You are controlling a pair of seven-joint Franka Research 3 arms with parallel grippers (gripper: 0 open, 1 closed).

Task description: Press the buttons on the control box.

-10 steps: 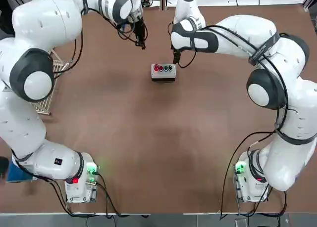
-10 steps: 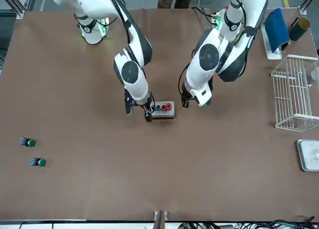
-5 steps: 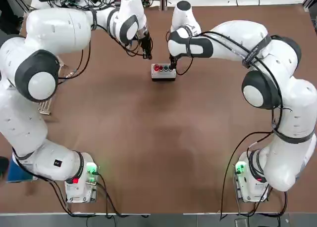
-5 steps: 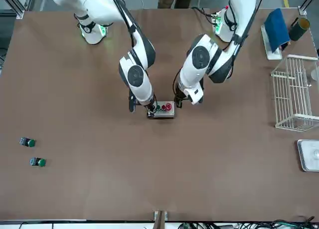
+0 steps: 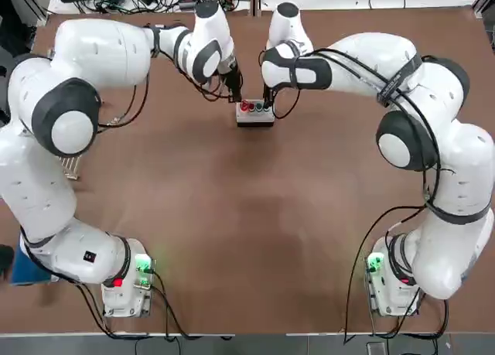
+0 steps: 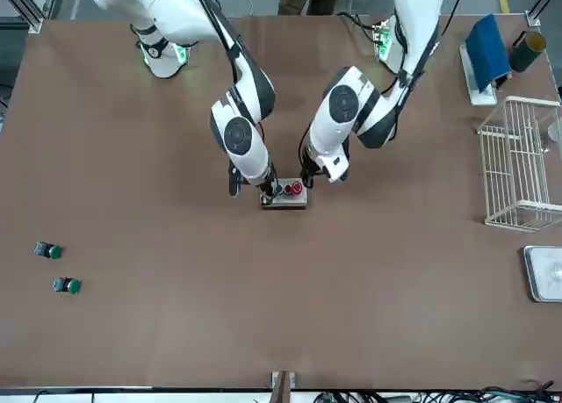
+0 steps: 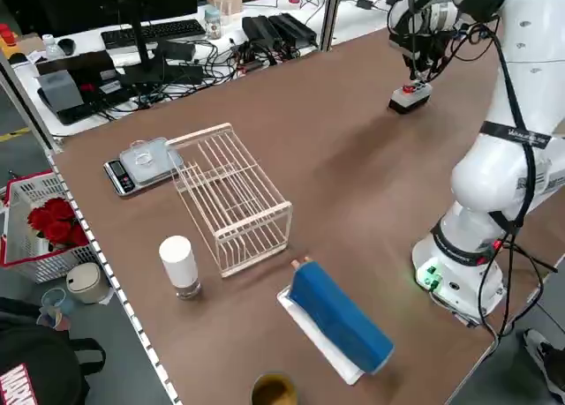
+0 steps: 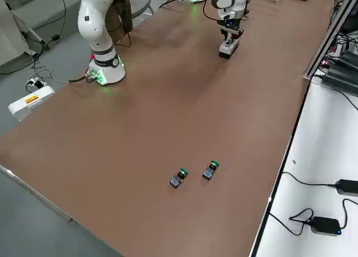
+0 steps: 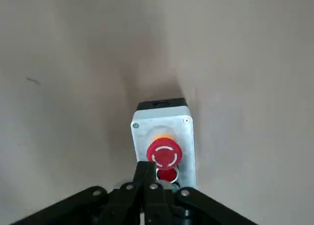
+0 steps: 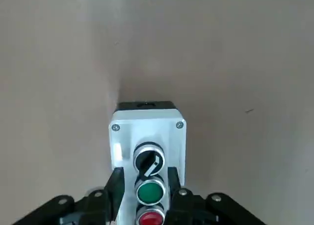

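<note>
Nearest, seen from the wrists: left jaws pressed together into a single tip, poised right over the small red button (image 9: 167, 174) next to the big red mushroom cap (image 9: 162, 154). Cannot tell whether already touching. Right jaws slightly apart, straddling the green button (image 10: 149, 192), with the black knob (image 10: 148, 161) just beyond.

A little farther out: the control box (image 5: 255, 114) flat on the worktop (image 5: 255, 216), midway between the two arms and well away from their bases, its buttons (image 5: 255, 106) in a row on top.

Likely trouble from here:
- Straddling jaws coming down either side of the green cap and landing on the box face, so nothing gets pressed. Better brought together first.
- An off-centre push from the left tip slipping onto the mushroom cap, or nudging the box sideways, since nothing visibly holds it down.
- Two wrists crowded over one small box, hence a real chance of a knock if both are driven down together.

Farthest out: two loose green-capped pieces (image 6: 48, 251) near the worktop's edge and a wire rack (image 6: 518, 161) on the robot's left side, both well apart from the box and probably no hazard.
</note>
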